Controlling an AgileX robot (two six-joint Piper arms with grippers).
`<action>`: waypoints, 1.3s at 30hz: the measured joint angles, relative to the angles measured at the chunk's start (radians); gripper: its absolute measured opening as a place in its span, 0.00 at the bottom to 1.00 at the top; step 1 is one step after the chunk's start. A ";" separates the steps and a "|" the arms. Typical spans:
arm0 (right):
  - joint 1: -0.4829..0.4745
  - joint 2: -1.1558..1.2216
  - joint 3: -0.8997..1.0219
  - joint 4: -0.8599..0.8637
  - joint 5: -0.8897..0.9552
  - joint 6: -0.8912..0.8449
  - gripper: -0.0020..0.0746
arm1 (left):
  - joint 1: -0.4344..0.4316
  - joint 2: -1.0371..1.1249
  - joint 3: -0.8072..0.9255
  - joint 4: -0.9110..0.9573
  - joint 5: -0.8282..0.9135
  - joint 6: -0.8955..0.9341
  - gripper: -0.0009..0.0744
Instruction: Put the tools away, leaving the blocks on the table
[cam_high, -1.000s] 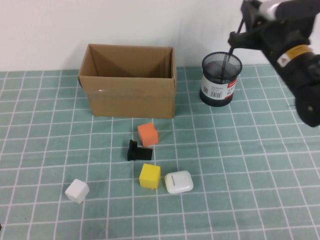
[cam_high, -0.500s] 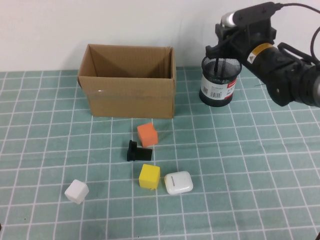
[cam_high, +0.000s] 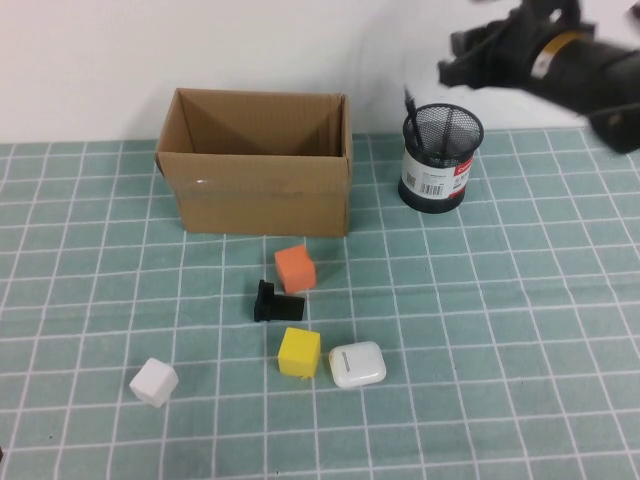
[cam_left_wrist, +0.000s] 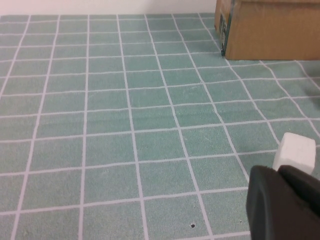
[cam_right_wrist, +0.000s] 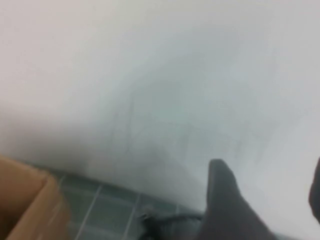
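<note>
The thin black pen (cam_high: 409, 106) stands in the black mesh cup (cam_high: 441, 158), leaning on its left rim. My right gripper (cam_high: 457, 62) is raised above and behind the cup; in the right wrist view it (cam_right_wrist: 267, 197) is open and empty. The orange block (cam_high: 295, 268), yellow block (cam_high: 299, 352) and white block (cam_high: 154, 382) sit on the teal grid table (cam_high: 500, 330). My left gripper (cam_left_wrist: 282, 200) is shut and empty, low over the cloth next to the white block (cam_left_wrist: 295, 151). The red-handled scissors are out of view.
An open cardboard box (cam_high: 260, 165) stands at the back, left of the cup. A small black bracket (cam_high: 275, 302) lies between the orange and yellow blocks. A white earbud case (cam_high: 358, 364) sits right of the yellow block.
My right gripper has let go of the black pen, which now rests in the mesh cup. The arm has risen and swung to the right, away from the cup.
</note>
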 joint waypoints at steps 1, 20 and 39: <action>0.000 -0.042 0.001 0.000 0.071 0.000 0.33 | 0.000 0.000 0.000 0.000 0.000 0.000 0.01; 0.039 -0.697 0.289 -0.048 0.476 0.033 0.02 | 0.000 0.000 0.000 0.000 0.000 0.000 0.01; -0.172 -1.208 0.790 -0.079 0.363 -0.069 0.02 | 0.000 0.000 0.000 0.000 0.000 -0.001 0.01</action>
